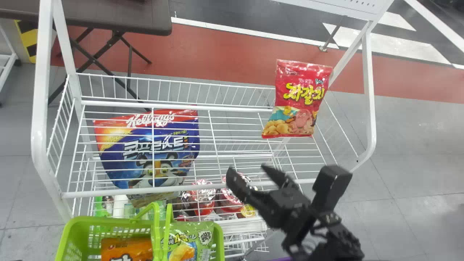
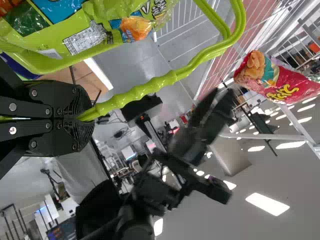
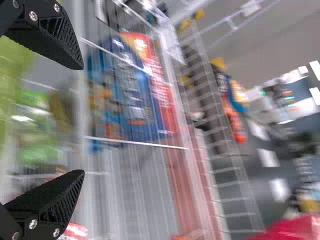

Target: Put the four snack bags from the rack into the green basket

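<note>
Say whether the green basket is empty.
Not empty: an orange snack bag and a green snack bag show inside the green basket, within its walls.

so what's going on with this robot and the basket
The robot's left gripper holds the green basket by its handle, with an orange bag and a green bag inside. Its right gripper is open and empty near the front edge of the wire rack. A red snack bag and a large blue bag are in the rack.

Right gripper, fingers spread apart; left gripper, fingers clamped.
</note>
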### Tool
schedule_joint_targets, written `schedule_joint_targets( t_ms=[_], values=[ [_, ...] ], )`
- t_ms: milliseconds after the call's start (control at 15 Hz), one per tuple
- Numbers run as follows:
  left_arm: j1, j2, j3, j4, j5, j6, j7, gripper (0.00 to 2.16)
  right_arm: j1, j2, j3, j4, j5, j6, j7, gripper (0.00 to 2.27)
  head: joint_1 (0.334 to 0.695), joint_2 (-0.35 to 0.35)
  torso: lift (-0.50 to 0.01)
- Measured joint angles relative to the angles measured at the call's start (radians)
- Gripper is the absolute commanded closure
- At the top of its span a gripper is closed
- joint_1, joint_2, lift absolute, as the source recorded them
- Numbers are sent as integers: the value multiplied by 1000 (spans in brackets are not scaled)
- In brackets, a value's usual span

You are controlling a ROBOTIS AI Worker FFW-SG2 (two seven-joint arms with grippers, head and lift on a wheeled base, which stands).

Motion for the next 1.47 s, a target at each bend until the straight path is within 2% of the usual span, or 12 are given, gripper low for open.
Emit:
schedule_joint_targets(
  t_ms=[267,467,667,933,1067,1133,1200,1267,1333,1467],
  values=[
    [-5,6,2,6,-2,0,4,1841,-223,0,-39,159,94,-127,-83,70,695,-350,-7],
    [-14,11,3,13,0,2,4,1841,-382,0,-93,282,176,-131,-112,73,695,-350,-7],
    [-21,15,7,17,4,9,3,1841,-487,-1,-151,379,221,-96,-112,73,695,-350,-7],
    [-29,15,1,16,3,21,3,1841,-581,-31,-189,484,236,-41,-105,73,695,-350,-7],
    [-29,17,1,16,4,21,2,1841,-625,-48,-207,525,239,19,-86,161,695,-350,-7],
    [-29,19,2,16,5,21,2,1841,-643,-58,-210,540,239,60,-73,319,695,-350,-7],
    [-29,19,1,16,5,21,3,1841,-656,-63,-211,547,236,99,-60,994,695,-350,-7],
    [-29,19,0,16,4,21,4,1841,-662,-66,-211,549,233,129,-44,2047,695,-350,-7],
    [-29,18,-1,16,3,21,4,1841,-664,-66,-211,549,231,151,-34,2219,695,-350,-7],
    [-28,18,-1,16,3,21,4,1841,-640,-66,-211,527,215,182,-11,2226,695,-350,-7]
  ],
)
